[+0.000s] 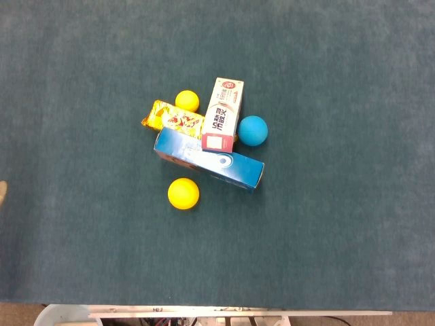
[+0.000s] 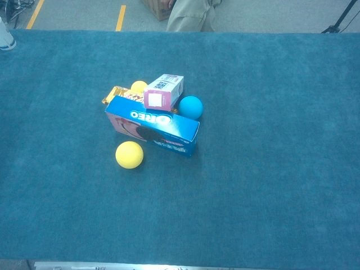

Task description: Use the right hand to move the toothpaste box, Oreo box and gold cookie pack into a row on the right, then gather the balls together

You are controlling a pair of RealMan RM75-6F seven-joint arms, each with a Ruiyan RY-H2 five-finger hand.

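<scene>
**Toothpaste box, Oreo box and gold cookie pack piled together mid-table**

The toothpaste box [image 1: 223, 114] lies at the centre of the teal table cover [image 1: 353, 224], white and pink with black characters along its top face. Its near end rests on the upper edge of the Oreo box [image 1: 209, 159], so it sits tilted, propped above the cloth; the chest view shows its pink end face raised over the blue carton. The Oreo box lies flat on a long side, set at a slant, its left end farther from the robot than its right end. The gold cookie pack [image 1: 174, 119] lies just behind the Oreo box and touches the left flank of the toothpaste box; whether the toothpaste box overlaps its right tip I cannot tell.

Three balls ring the pile. A small-looking yellow ball [image 1: 187, 100] sits behind the gold pack, close to the far end of the toothpaste box. A blue ball [image 1: 253, 130] sits just beside the right side of the toothpaste box, near the Oreo box. A second yellow ball [image 1: 183, 193] rests on the cloth in front of the Oreo box, near its left half and slightly apart from it.

Neither hand appears in either view, so the state of the fingers cannot be told.

Beyond the far table edge, the chest view shows a floor with yellow lines [image 2: 120, 17] and a seated person's legs [image 2: 188, 14].
</scene>
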